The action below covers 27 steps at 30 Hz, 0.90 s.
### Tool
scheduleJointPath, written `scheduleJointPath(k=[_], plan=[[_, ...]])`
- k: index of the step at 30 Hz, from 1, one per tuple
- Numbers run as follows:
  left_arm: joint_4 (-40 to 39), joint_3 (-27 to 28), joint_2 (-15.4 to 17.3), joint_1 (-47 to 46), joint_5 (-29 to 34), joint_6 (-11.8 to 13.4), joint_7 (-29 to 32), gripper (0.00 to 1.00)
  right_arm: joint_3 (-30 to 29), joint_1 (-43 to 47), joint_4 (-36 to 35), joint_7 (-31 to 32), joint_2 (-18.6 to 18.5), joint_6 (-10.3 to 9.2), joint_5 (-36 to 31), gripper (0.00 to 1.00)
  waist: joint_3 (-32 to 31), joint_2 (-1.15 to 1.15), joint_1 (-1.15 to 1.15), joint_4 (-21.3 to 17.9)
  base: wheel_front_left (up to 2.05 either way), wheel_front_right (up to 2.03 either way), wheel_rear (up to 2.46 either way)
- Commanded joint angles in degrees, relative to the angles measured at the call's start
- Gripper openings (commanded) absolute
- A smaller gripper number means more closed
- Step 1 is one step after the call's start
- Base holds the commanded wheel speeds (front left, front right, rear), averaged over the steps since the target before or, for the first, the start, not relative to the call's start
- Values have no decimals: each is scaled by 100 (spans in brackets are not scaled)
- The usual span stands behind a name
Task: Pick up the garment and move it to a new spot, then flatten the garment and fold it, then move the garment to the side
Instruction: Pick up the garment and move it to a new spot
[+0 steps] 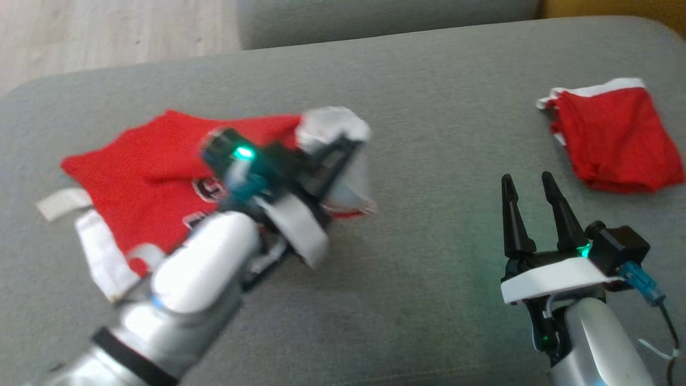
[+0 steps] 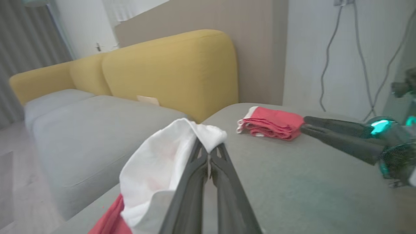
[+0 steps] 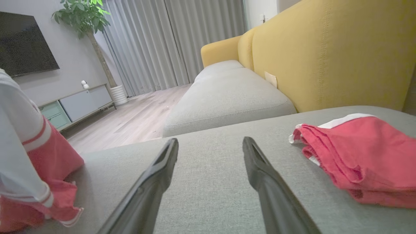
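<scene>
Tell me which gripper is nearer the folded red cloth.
Right. The right gripper is open just beside the folded red cloth, not touching it. The left gripper is far across the cushion, shut on the red and white shirt.

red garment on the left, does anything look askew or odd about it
Yes. The red garment lies rumpled and skewed on the grey cushion, not flat: the left gripper is shut on its white edge, lifting it. The folded garment to the right looks tidy; the right gripper, open, is apart from it.
</scene>
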Motion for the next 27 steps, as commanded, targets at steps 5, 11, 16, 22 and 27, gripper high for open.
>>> scheduleJointPath(k=[5, 11, 16, 22, 27], plan=[[-217, -459, -446, -329, -190, 4, -31, 0, 134, -66, -131, -64, -10, -5, 43, 100, -104, 0, 0, -355, 0, 0, 0], [-54, -1212, -818, -116, -420, 4, -45, 32, 43, 3, -125, -66, -10, -5, 26, 100, -157, 0, 0, -456, 0, 0, 0], [70, -896, -818, 145, -536, 81, -53, 100, -34, 65, -133, -67, -10, -5, 2, 100, -176, 0, 0, -285, 0, 0, 0], [-231, 11, -510, 514, -532, 330, -54, 100, -58, 122, -127, -67, -10, -5, -15, 100, -273, 0, 0, 34, 0, 0, 0], [-639, 975, -248, 999, -461, 594, -55, 100, -67, 173, -149, -67, -10, -5, -23, 100, -386, 0, 0, 293, 0, 0, 0]])
